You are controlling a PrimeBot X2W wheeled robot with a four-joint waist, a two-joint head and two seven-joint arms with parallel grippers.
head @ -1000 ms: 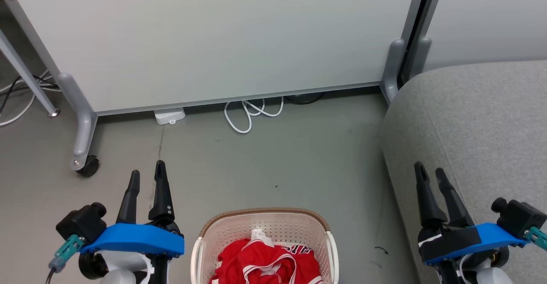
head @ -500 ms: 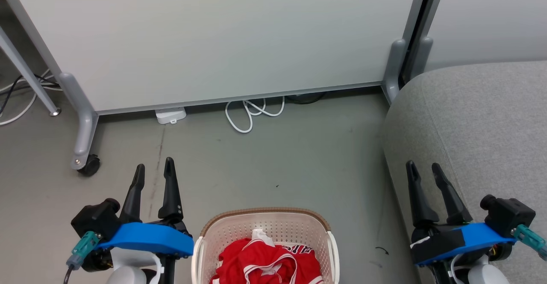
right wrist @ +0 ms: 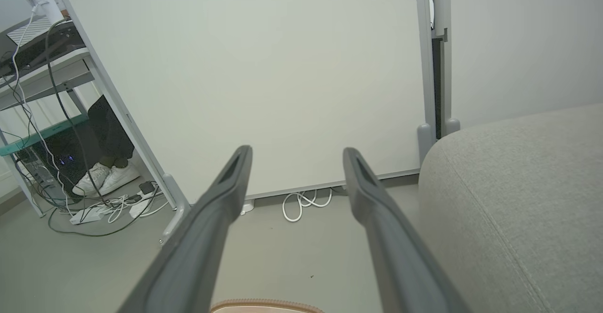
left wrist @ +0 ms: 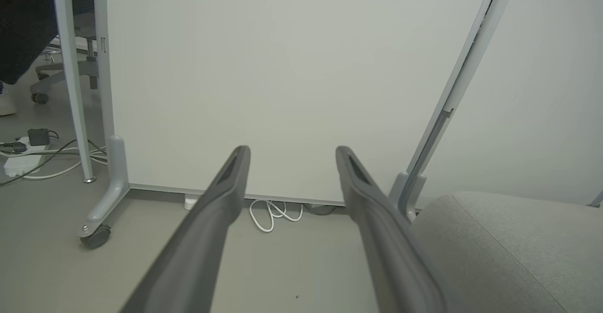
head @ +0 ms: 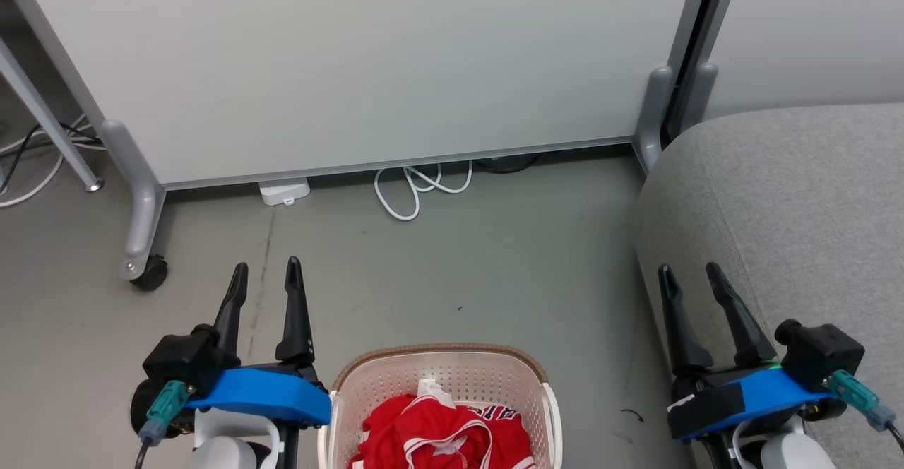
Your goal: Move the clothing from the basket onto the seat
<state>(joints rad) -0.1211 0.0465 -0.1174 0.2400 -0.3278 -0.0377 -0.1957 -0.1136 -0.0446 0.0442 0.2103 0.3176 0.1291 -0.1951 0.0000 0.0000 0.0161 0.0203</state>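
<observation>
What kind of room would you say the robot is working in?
Likely an office or lab staged as a home: a wheeled partition, floor cables by a desk, a grey sofa and laundry basket.

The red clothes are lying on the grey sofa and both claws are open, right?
Not quite. The head view shows the red clothes in the basket, not on the grey sofa. The left gripper and the right gripper are open, as you said.

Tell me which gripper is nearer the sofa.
The right gripper, open at the grey sofa's edge; the left gripper, also open, hangs over floor on the basket's far side.
</observation>
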